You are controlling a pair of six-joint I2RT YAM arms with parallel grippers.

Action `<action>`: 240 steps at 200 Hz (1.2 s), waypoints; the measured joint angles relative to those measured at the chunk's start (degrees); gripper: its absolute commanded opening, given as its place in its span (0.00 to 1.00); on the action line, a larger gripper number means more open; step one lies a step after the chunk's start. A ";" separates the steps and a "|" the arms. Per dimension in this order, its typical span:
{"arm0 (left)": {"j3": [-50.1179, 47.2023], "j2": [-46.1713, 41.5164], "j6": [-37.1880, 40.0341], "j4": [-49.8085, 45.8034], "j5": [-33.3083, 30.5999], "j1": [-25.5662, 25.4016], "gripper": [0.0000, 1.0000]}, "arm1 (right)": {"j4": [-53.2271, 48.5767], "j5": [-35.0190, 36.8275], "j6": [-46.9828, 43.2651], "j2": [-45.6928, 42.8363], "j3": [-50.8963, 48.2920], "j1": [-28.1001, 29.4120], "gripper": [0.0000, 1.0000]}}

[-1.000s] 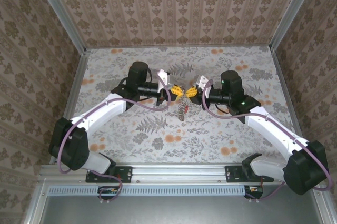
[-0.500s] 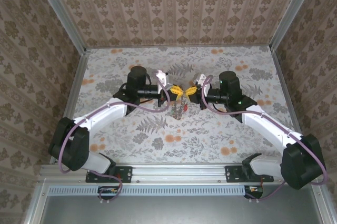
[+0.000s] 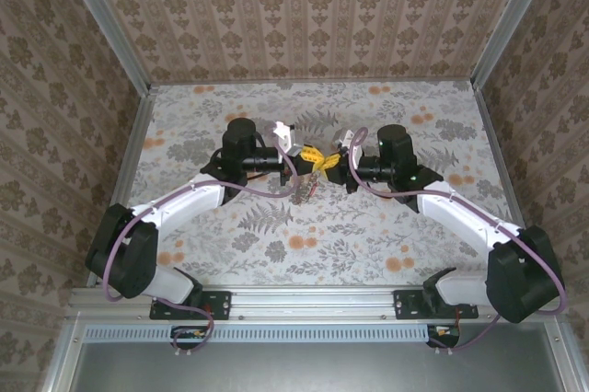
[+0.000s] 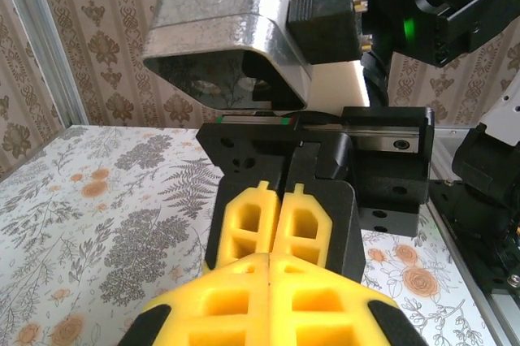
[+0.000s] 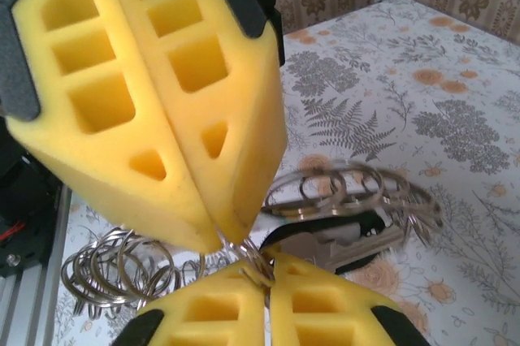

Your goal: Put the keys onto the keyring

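Observation:
My left gripper (image 3: 312,159) and right gripper (image 3: 329,164) meet tip to tip above the middle of the table. The keyring (image 3: 304,188) hangs just under them with the keys bunched on it. In the right wrist view the right gripper (image 5: 268,271) is shut on the keyring's wire. The left gripper (image 5: 216,235) comes down from the upper left, also shut, pinching the same wire. Loops of the keyring (image 5: 114,269) spread to both sides, and a black-headed key (image 5: 333,240) lies behind them. In the left wrist view my left gripper (image 4: 268,258) is shut, facing the shut right gripper (image 4: 278,228).
The floral-print table (image 3: 368,226) is walled by patterned panels at the back and sides, with metal rails (image 3: 138,134) along its edges. Both arm bases sit on the near rail (image 3: 313,305).
The right gripper has moved slightly left against the left gripper's tip. The hanging keyring bundle has shifted slightly left and up under the left gripper.

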 measured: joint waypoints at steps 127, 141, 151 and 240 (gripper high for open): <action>-2.14 -0.20 1.27 0.20 -2.67 0.04 0.00 | -4.52 3.61 -2.16 -1.99 0.07 0.02 0.14; -2.27 -0.20 1.27 0.22 -2.99 0.04 0.00 | -5.29 3.91 -3.32 -2.01 0.22 0.09 0.15; -2.45 -0.20 1.27 0.37 -3.02 0.04 0.00 | -5.88 3.96 -4.02 -2.05 0.28 0.13 0.19; -3.17 -0.20 1.18 1.95 -3.19 0.04 0.00 | -5.90 3.98 -6.23 -2.62 0.39 0.13 0.27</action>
